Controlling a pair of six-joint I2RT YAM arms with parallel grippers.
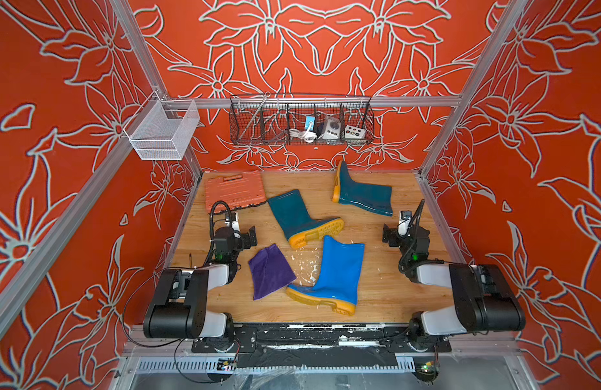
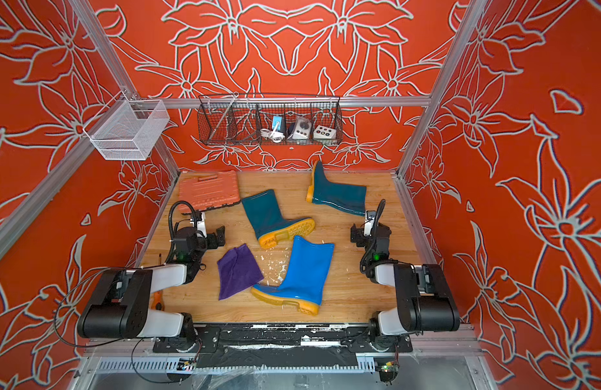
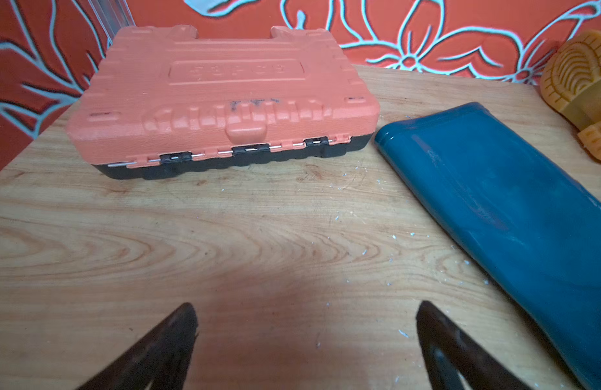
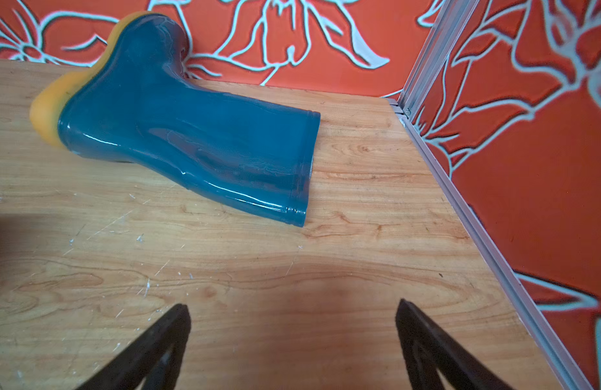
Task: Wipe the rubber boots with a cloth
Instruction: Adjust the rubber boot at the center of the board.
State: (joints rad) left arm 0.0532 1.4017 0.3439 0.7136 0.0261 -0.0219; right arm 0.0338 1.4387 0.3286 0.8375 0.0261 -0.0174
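Note:
Three rubber boots lie on their sides on the wooden table. The bright blue boot (image 1: 338,270) is at the front centre, one dark teal boot (image 1: 294,216) in the middle, and another teal boot (image 1: 363,196) at the back right. The purple cloth (image 1: 270,271) lies flat just left of the blue boot, and the boot's toe touches it. My left gripper (image 1: 250,236) hovers open behind the cloth, with the middle teal boot's shaft (image 3: 495,202) beside it. My right gripper (image 1: 390,234) is open at the right, facing the back teal boot (image 4: 191,135). Both hold nothing.
An orange tool case (image 1: 233,190) sits at the back left, ahead of the left gripper. White flakes (image 1: 306,266) are scattered near the blue boot. A white mesh basket (image 1: 162,131) and a black wire basket (image 1: 301,121) hang on the walls. The frame rail (image 4: 461,189) borders the right side.

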